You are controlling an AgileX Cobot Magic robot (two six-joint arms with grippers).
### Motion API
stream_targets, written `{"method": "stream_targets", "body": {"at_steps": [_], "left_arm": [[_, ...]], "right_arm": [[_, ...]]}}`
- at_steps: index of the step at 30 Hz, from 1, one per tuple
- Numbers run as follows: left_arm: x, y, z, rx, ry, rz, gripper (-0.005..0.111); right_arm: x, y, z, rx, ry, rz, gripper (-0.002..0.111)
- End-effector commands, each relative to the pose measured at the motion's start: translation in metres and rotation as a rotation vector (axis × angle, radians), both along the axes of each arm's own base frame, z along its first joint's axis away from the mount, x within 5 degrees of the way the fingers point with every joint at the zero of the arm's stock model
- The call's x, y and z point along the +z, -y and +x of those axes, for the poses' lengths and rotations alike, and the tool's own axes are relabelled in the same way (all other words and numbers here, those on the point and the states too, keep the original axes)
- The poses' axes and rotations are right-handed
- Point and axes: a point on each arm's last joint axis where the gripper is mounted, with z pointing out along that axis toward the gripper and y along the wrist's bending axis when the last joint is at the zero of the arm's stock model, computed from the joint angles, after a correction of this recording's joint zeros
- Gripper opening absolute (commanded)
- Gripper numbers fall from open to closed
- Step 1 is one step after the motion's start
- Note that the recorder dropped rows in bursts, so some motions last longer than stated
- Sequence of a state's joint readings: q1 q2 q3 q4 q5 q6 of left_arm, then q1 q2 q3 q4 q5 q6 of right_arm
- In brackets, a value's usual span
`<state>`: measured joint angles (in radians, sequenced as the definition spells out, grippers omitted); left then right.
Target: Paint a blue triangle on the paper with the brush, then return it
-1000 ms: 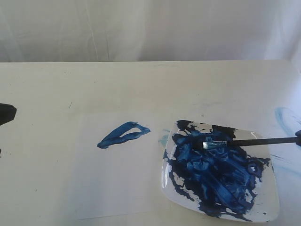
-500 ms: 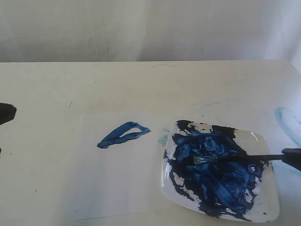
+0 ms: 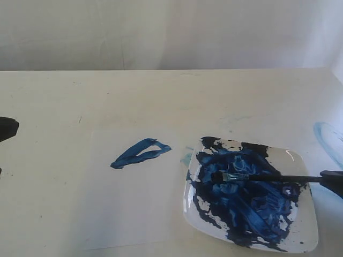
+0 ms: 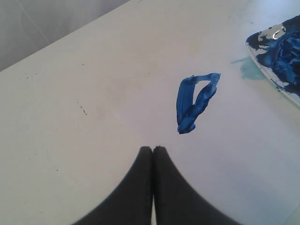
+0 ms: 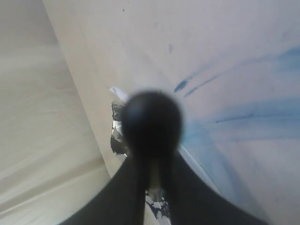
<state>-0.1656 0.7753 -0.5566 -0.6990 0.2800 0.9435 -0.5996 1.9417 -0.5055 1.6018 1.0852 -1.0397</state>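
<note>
Cream worktop (image 3: 161, 96) before a pale draped backdrop, carrying a large off-white rectangular sheet of paper (image 3: 134, 214). On that sheet, a small, narrow blue triangle (image 3: 140, 153) outlined in thick dark strokes, complete by the look of it. At the paper's edge, a square white plate (image 3: 306, 227) smeared with dark-blue paint. Across the plate, nearly level, a long thin black-handled brush (image 3: 257, 176), bristles down in the paint, handle end clamped in the right tool (image 3: 333, 178). Probably lowered there for the return rather than for reloading. Left tool (image 4: 153, 151) pressed together on nothing, parked off the paper, well apart from the plate, out of the working arm's way.
</note>
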Motion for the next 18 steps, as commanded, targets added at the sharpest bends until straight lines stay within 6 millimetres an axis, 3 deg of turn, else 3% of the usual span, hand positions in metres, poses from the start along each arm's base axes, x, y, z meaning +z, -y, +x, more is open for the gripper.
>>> {"method": "stream_targets", "body": {"at_steps": [1, 7, 18], "left_arm": [[-0.001, 0.000, -0.002, 0.005, -0.005, -0.019, 0.000], [-0.001, 0.000, -0.001, 0.007, -0.003, -0.019, 0.000], [-0.001, 0.000, -0.001, 0.007, -0.003, -0.019, 0.000]], "right_arm": [[0.000, 0.002, -0.001, -0.009, 0.023, -0.004, 0.022], [0.004, 0.000, 0.000, 0.010, 0.067, 0.023, 0.049], [0.014, -0.008, -0.008, 0.167, 0.157, 0.012, 0.045]]}}
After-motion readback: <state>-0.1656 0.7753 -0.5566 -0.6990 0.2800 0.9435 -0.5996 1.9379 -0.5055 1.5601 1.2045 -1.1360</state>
